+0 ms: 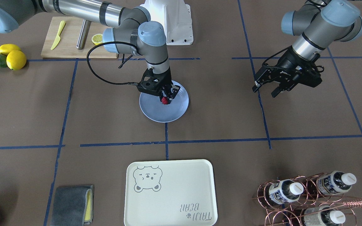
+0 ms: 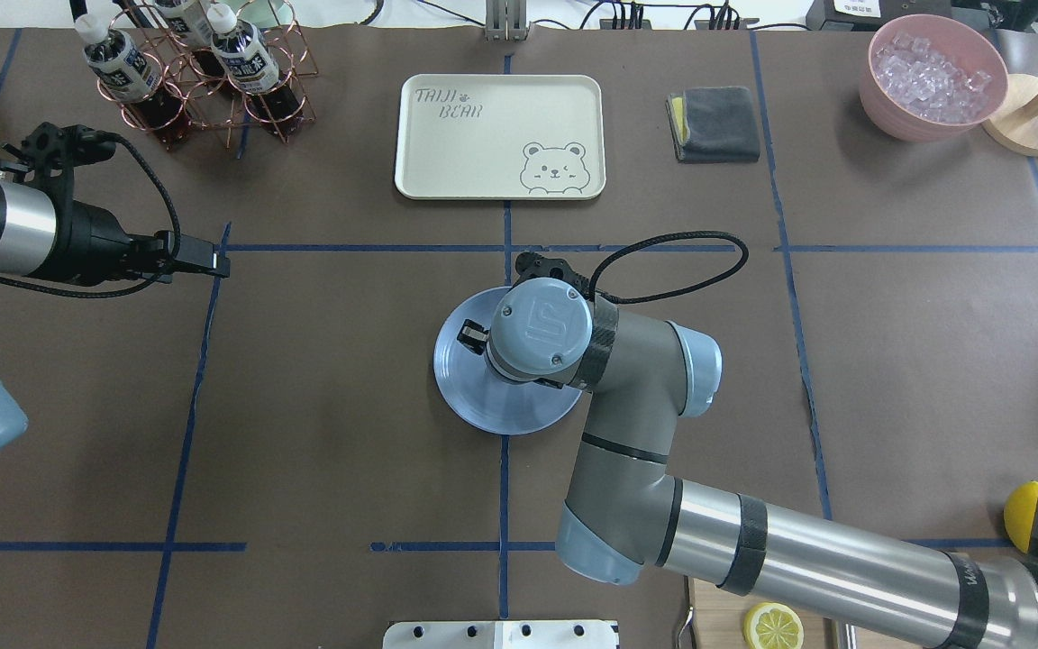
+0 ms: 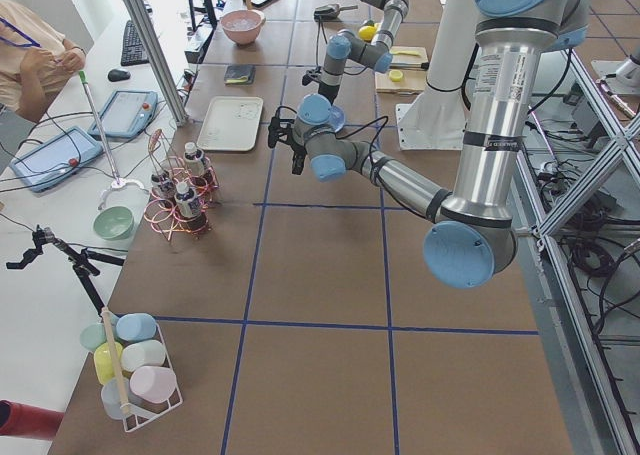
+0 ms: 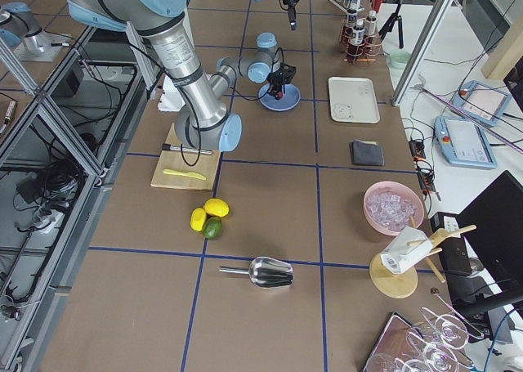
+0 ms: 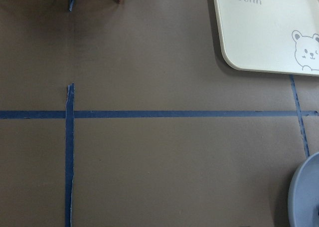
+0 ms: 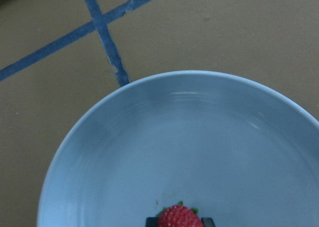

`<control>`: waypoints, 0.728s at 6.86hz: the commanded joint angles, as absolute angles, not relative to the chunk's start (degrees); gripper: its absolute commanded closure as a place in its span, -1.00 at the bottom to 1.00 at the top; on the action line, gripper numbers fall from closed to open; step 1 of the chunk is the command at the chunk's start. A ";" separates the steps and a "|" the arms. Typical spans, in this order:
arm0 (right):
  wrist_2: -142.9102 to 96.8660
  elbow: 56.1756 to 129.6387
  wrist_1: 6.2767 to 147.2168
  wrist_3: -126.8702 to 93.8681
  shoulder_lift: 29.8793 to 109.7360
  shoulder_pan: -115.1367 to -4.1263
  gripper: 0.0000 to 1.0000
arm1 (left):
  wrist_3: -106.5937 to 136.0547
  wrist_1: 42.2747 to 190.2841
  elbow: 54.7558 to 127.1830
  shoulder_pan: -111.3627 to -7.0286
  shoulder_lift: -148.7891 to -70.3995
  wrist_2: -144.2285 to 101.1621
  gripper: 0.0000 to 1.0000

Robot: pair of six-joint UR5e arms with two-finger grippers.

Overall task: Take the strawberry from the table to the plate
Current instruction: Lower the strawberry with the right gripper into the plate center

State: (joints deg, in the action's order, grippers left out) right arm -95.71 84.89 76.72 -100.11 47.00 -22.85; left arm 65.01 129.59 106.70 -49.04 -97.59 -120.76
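the right end effector grips the strawberry between its fingertips, low over the middle of the blue plate on the counter. the left end effector hangs spread apart, holding nothing, well off at the plate's 3 o'clock in the front-facing view.

The brown paper-covered table stands inside a frame of aluminium rails, and beyond these a grey floor carries loose black cables. Along the table's other long side runs a white bench with a keyboard, a mouse and two tablet-like pendants; a person sits at its far end, and slanted metal posts rise beside it. The light is bright and even, with only soft shadows, and a dark monitor shows at the edge of the right-side view
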 commanded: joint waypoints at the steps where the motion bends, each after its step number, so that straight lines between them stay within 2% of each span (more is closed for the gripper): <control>1: -95.71 85.25 77.69 -100.11 47.02 -22.85 1.00 | 65.04 129.64 106.70 -49.04 -97.56 -120.85 -0.76; 2: -95.71 85.43 79.09 -100.11 46.67 -22.85 1.00 | 65.04 129.64 106.96 -49.13 -97.47 -120.85 -0.77; 3: -95.71 85.43 79.28 -100.11 46.76 -22.85 0.77 | 65.04 129.64 106.96 -49.04 -97.47 -120.85 -0.78; 4: -95.02 85.34 79.36 -100.19 46.84 -22.85 -0.98 | 65.04 129.64 106.96 -49.13 -97.47 -120.85 -0.78; 5: -94.05 85.34 80.24 -100.11 46.58 -22.85 -1.00 | 65.04 129.55 106.96 -49.13 -97.47 -120.85 -0.79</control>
